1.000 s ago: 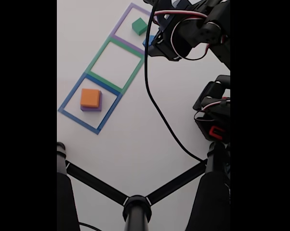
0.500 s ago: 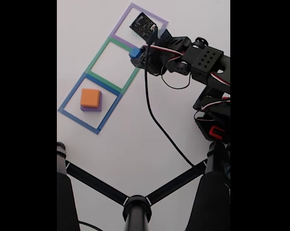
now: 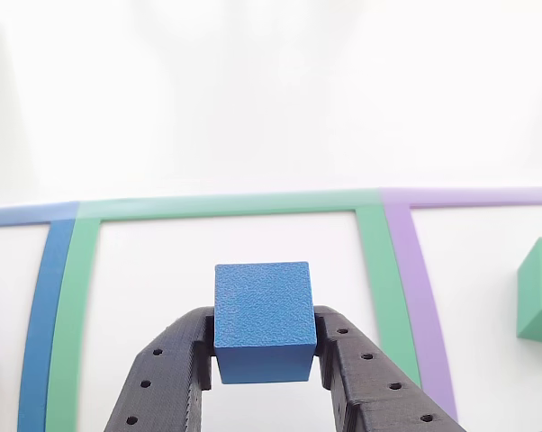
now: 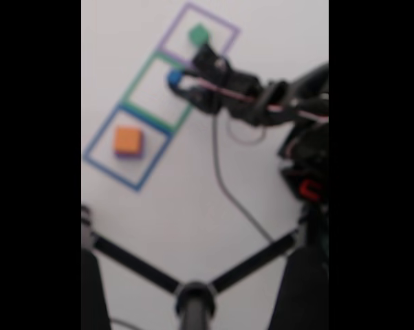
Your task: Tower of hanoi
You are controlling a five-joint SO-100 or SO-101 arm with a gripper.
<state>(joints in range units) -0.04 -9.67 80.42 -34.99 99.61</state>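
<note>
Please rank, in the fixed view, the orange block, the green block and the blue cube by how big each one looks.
1. orange block, clearly the largest.
2. green block.
3. blue cube, held in the hand.
The picture is blurred and the hand hides part of the cube, so green over blue is uncertain.

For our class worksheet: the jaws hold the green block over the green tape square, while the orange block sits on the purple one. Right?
Not quite. In the other view the jaws hold the blue block; the green block rests in the purple tape square. The rest stands.
</note>
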